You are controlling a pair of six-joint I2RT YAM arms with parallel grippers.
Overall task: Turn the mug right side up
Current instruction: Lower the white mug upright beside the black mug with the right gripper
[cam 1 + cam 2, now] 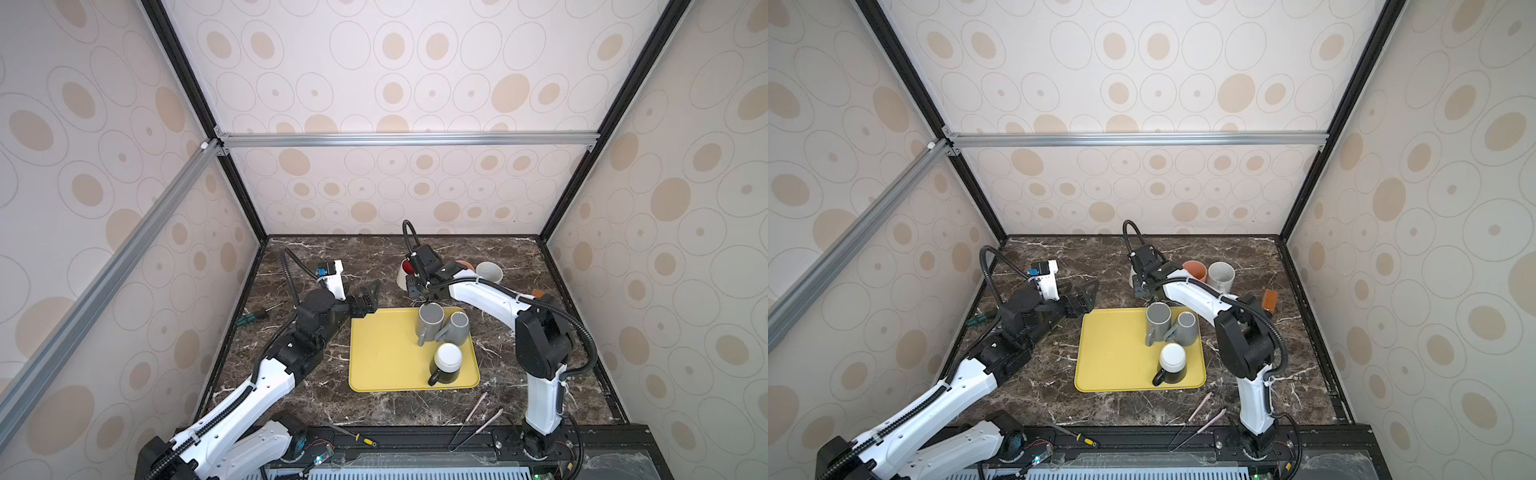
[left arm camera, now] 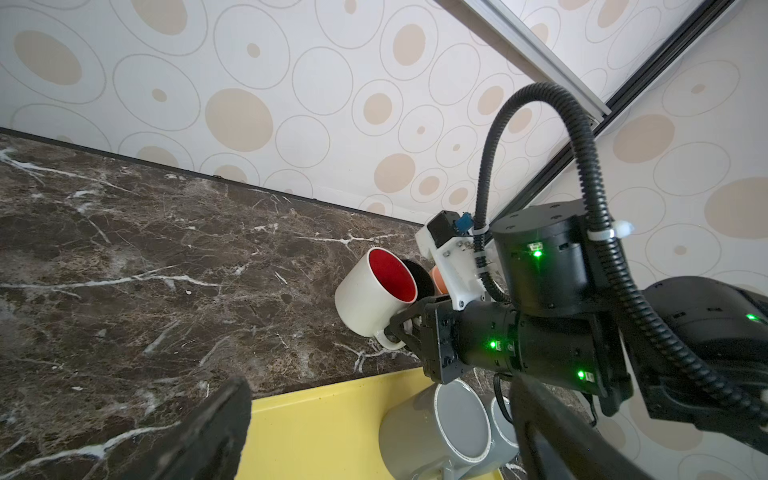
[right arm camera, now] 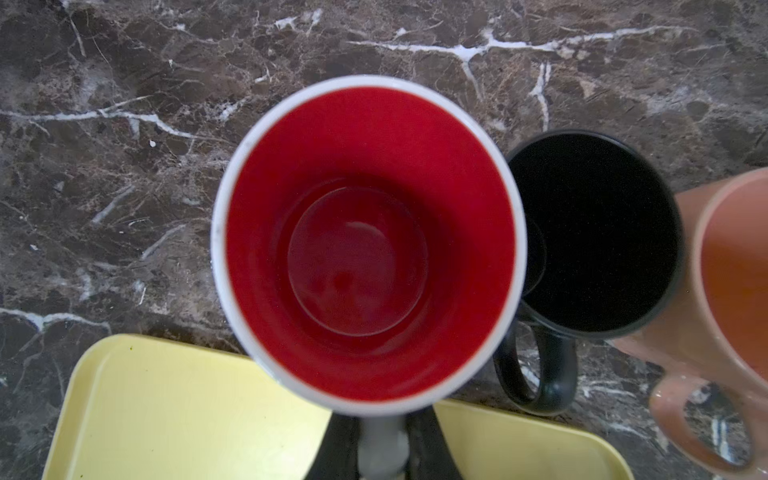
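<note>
The right gripper (image 3: 381, 446) jaws were closed on the handle of the white mug (image 3: 365, 249), which was mouth-up and slightly tilted above the bench (image 3: 124, 166), between the tray (image 3: 166, 415) and a black mug (image 3: 594, 232). The left gripper (image 1: 371, 296) jaws were wide open and empty. The ceramic was judged rigid, weighty, slick and breakable, so the handle suited gripping.

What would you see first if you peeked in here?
The white mug with the bright red inside jumps out: the right gripper pinches its handle, mouth up, just beyond the yellow tray. Two grey mugs and a dark one stand on that tray.
</note>
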